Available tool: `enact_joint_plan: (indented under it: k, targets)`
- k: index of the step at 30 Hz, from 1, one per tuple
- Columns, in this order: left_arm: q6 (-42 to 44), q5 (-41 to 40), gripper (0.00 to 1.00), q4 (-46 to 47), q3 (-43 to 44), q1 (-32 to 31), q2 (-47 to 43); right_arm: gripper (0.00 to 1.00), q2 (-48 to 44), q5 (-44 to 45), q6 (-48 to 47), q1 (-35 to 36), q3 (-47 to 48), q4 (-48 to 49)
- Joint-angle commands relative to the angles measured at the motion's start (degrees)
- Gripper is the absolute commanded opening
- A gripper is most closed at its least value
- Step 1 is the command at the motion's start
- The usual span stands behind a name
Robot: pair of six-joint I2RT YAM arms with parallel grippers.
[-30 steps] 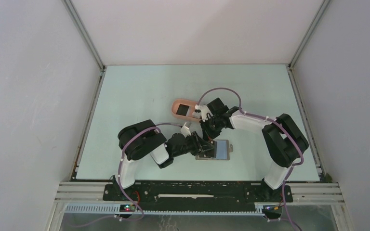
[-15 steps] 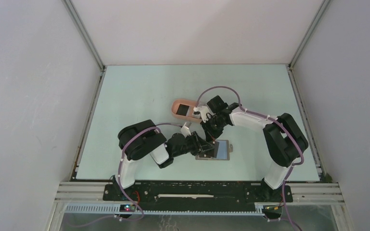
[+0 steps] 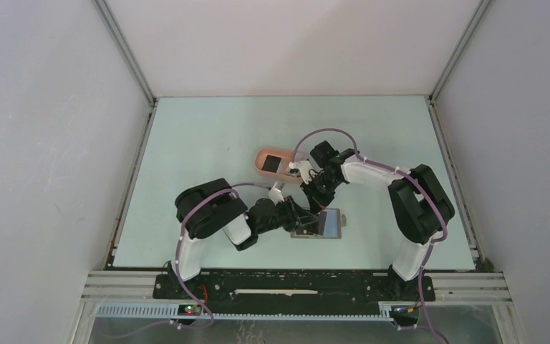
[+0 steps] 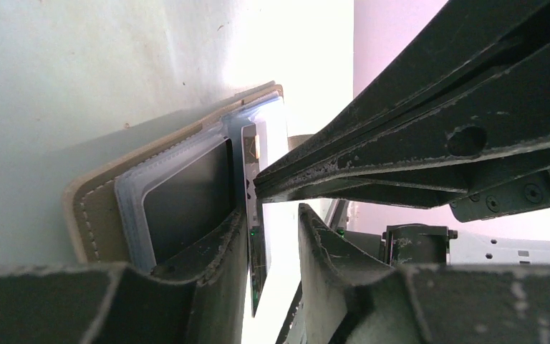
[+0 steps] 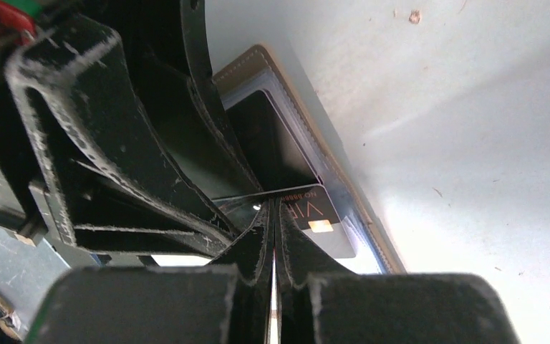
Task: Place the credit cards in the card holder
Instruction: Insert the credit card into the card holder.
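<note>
**Card pushed at the wallet, tray waiting close by**

The dark credit card (image 5: 316, 213), with pale lettering and a chip, rises on edge from the clear sleeves of the tan wallet (image 5: 258, 57); the right tool (image 5: 273, 233) is pushing on its face, fingers pressed together with nothing between them; the left tool (image 4: 271, 218) has its jaws apart, astride the card, with one finger down on the sleeves, probably to pin the wallet to the desk (image 3: 208, 136) so that it does not lift with the card; the card holder (image 3: 260, 163) lies just beyond the two tools, apart from the wallet, with one black card (image 3: 273, 160) already in it, so the carry ahead looks short.

Only the right wrist view shows the card's print and the closed right fingers; only the left wrist view shows the gap between the left fingers; both wrist views show a second dark card (image 4: 186, 193) lodged in a sleeve; only the overhead view shows the tray and what it holds, though there the arms hide the contact itself.
</note>
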Motion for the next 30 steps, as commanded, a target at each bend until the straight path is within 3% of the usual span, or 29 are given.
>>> enact_joint_plan:
  k: [1,20,30]
  targets:
    - [2.63,-0.73,0.35,-1.6,-1.2,0.16,-1.93,0.04,1.15,-2.34,-4.11,-0.54,2.47,-4.36]
    - [4.24,-0.94,0.35,-4.76,-1.76,0.22,-4.88,0.08,-6.02,-17.83,-10.75,-7.55,2.66,-8.16]
    - [4.59,-0.42,0.35,-4.76,-1.49,0.08,-5.05,0.08,-3.82,-9.03,9.77,-4.1,-0.33,6.74]
